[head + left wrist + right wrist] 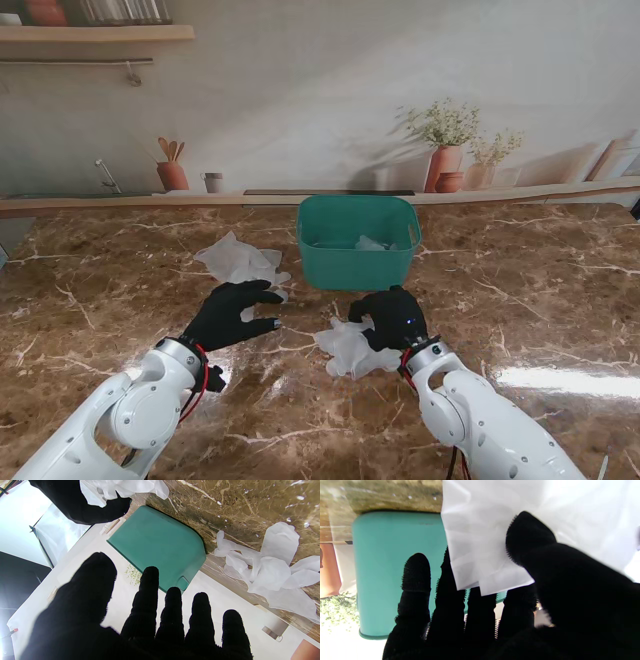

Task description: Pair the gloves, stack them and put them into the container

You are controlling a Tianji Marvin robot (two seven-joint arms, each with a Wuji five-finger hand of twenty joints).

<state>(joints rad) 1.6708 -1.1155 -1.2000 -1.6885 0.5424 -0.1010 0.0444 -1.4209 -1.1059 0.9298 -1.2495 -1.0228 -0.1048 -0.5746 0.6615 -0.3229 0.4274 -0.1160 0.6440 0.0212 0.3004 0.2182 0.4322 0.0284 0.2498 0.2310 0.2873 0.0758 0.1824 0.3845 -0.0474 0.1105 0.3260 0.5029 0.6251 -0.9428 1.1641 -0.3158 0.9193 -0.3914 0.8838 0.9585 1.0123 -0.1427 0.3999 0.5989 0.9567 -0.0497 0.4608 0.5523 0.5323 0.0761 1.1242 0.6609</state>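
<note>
Nearest, the right hand [395, 318] is partly open with the cuff of a white glove bundle [352, 350] between thumb and fingers [530, 535], the rest trailing on the marble table [110, 300]. It should grip the bundle, lift high enough to clear the rim, then release over the green container [358, 242]. The left hand [232, 314] hovers, fingers [150, 585] spread and holding nothing, near a second glove pile [238, 262] farther left. Behind stands a printed kitchen backdrop [330, 90].

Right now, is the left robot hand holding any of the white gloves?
No, the left robot hand has its fingers spread and holds nothing; the white gloves lie apart from it on the marble table.
</note>
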